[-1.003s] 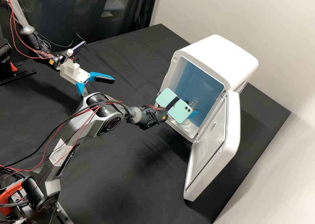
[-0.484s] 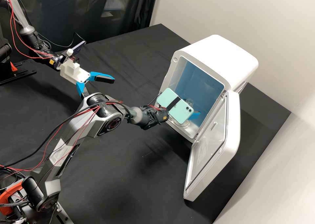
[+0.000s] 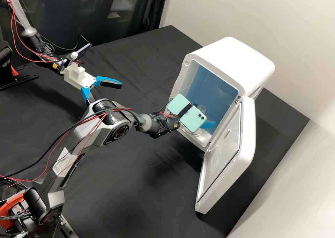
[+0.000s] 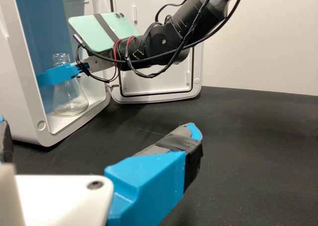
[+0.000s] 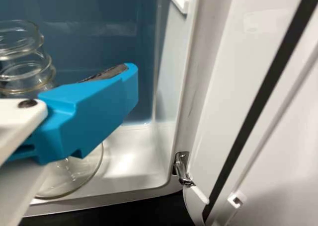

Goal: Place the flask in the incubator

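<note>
The flask (image 4: pixel 67 94) stands on the incubator (image 3: pixel 230 56) floor with the right gripper (image 4: pixel 54 76) at its neck, open and not gripping, so withdrawal looks left; the left gripper (image 3: pixel 104 92) waits, jaws apart.

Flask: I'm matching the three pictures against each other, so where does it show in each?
High view: the flask peeks from behind the mint phone, inside the incubator.
Left wrist view: it stands on the incubator's floor near the front edge.
Right wrist view: its neck and base show before the blue inner wall.
Shared landmark: that blue inner wall.
</note>
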